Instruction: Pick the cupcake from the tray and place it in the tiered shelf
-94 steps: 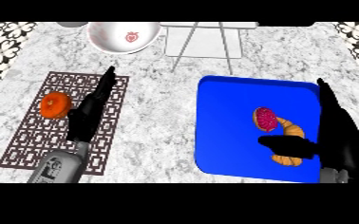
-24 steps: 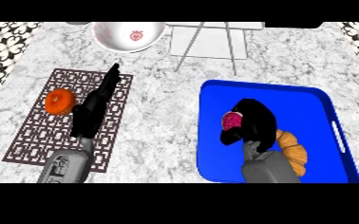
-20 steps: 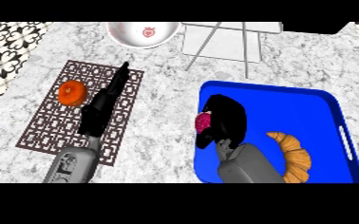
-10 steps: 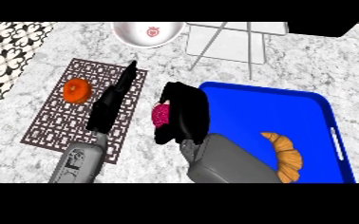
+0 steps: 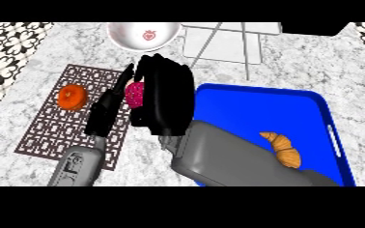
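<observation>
On marble counter (image 5: 306,72), patterned mat (image 5: 53,125).

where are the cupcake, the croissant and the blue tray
cupcake (image 5: 134,93), head view, pink top beside the fingers
croissant (image 5: 282,149), head view, middle of its body
blue tray (image 5: 249,111), head view, bare floor

R hand (image 5: 165,94) curled, gripping; L hand (image 5: 107,111) flat, fingers straight.

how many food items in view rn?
3: cupcake held in the right hand, left of the tray; croissant on the tray; orange on the mat. The arm may hide more.
</observation>
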### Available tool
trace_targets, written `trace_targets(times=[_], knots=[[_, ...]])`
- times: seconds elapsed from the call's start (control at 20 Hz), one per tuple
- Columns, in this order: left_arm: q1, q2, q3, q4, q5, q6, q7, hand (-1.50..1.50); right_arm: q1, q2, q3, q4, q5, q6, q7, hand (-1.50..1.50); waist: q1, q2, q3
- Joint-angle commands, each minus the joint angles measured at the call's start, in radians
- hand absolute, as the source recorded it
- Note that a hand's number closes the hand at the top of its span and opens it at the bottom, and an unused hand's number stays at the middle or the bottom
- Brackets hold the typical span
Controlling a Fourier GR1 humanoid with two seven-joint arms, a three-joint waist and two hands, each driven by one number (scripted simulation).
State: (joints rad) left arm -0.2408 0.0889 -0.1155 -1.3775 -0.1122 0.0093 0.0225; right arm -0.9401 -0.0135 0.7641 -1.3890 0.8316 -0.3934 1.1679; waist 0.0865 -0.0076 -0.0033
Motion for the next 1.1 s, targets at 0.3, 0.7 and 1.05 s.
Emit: trace_targets(times=[0.3, 0.7, 1.05], knots=[[-0.012, 0.013, 0.031, -0.003, 0.012, 0.004, 0.031, 0.0, -0.286, 0.013, -0.103, 0.114, 0.15, -0.014, 0.318, 1.5, -0.036, -0.008, 0.0], [0.025, 0.015, 0.034, 0.031, 0.009, -0.003, -0.05, 0.0, -0.446, 0.013, -0.229, 0.227, 0.22, 0.082, 0.319, 1.5, -0.058, 0.0, -0.001], [0.004, 0.002, 0.039, -0.012, -0.005, 0.034, -0.006, 0.0, -0.543, 0.013, -0.325, 0.362, 0.284, 0.102, 0.3, 1.5, -0.064, 0.005, 0.001]])
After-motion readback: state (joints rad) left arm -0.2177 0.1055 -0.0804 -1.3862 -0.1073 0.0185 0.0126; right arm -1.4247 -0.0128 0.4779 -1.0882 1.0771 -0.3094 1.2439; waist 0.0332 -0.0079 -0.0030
